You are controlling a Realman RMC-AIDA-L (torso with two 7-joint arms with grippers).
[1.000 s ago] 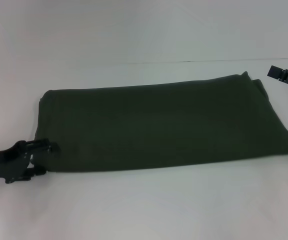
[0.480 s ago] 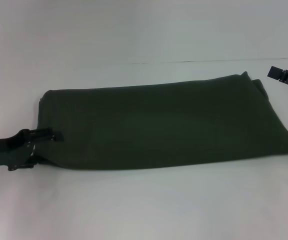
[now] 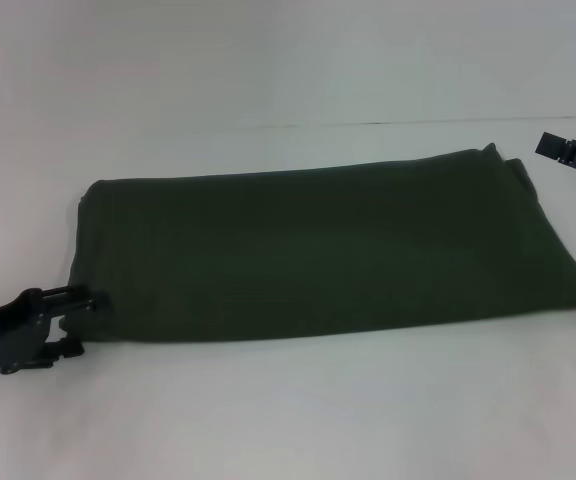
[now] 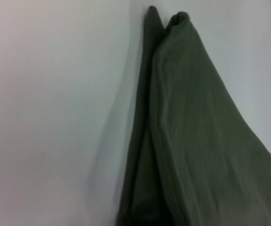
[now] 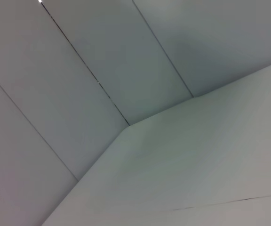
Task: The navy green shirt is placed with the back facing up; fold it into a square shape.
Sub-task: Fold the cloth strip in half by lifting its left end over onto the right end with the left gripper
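**Left pincer at the shirt's near-left corner**

The left pincer [image 3: 80, 322] sits at the near-left corner of the dark olive-green cotton shirt [image 3: 328, 250], fingers apart, apparently gripping nothing. The shirt lies as a long folded band across the white surface [image 3: 288, 410]; soft and limp, it is likely best pinched through its stacked corner layers. Beyond the shirt's far-right corner, the right pincer [image 3: 568, 152] hangs; its fingers' state cannot be told.

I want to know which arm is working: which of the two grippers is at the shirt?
The left gripper, low at the near left corner of the navy green shirt. The right gripper hangs off past its far right end.
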